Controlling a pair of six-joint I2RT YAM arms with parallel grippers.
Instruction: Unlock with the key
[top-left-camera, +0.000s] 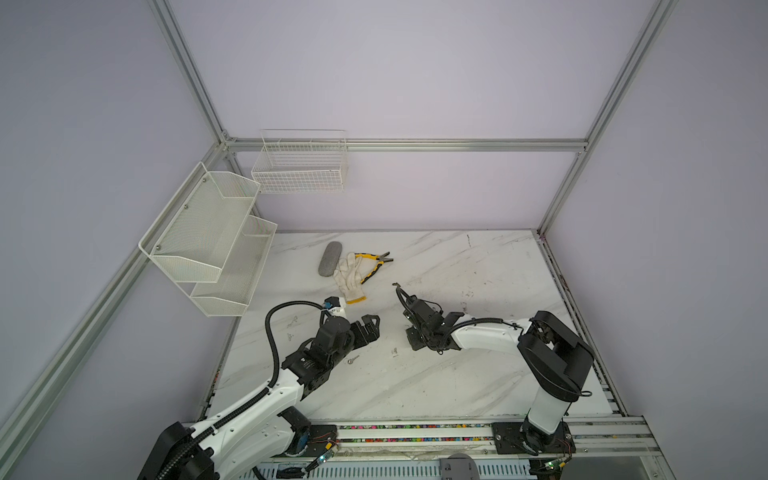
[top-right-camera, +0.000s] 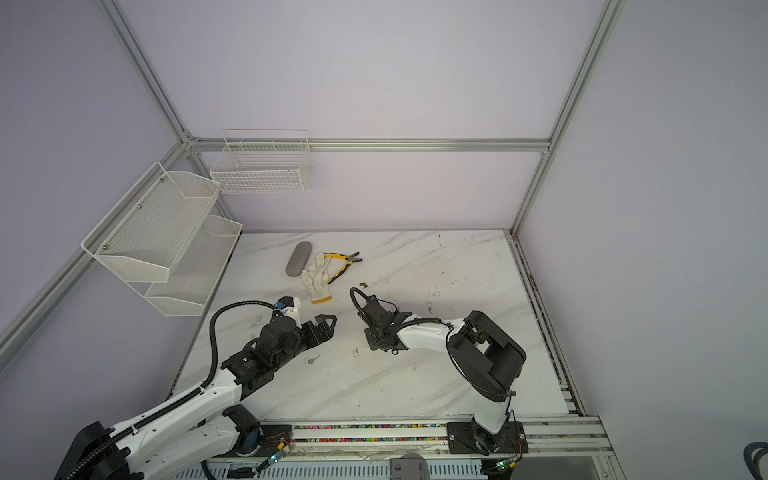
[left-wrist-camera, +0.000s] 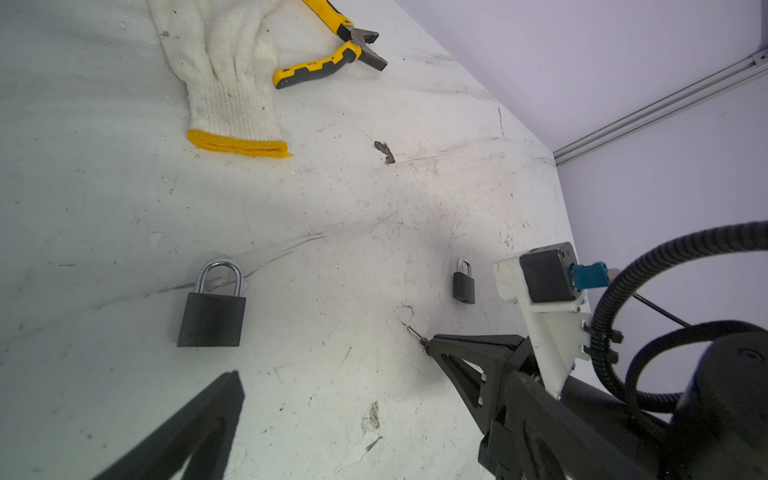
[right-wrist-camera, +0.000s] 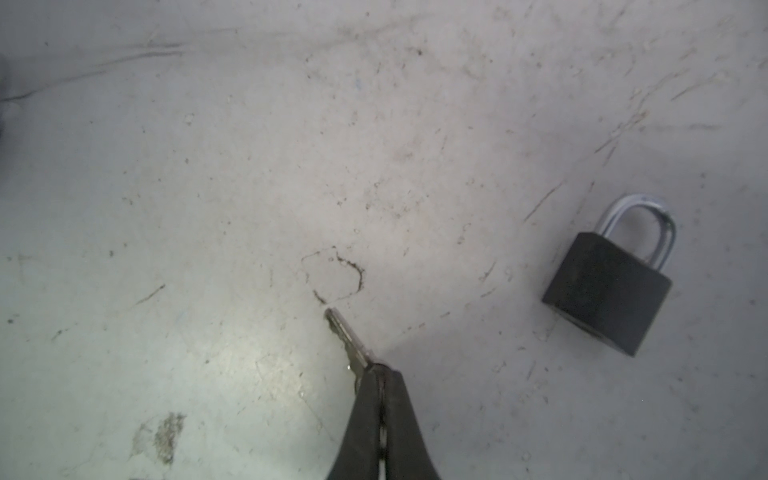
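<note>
While the right tool (right-wrist-camera: 380, 372) is pinched tight on the key (right-wrist-camera: 347, 345), key tip sticks out over the bench (right-wrist-camera: 166, 208) | padlock (right-wrist-camera: 606, 291) lies flat near the key, not touching, loop shut | left tool (top-left-camera: 371, 328) wide apart, holding nothing | second padlock (left-wrist-camera: 212, 309) lies flat before it
</note>
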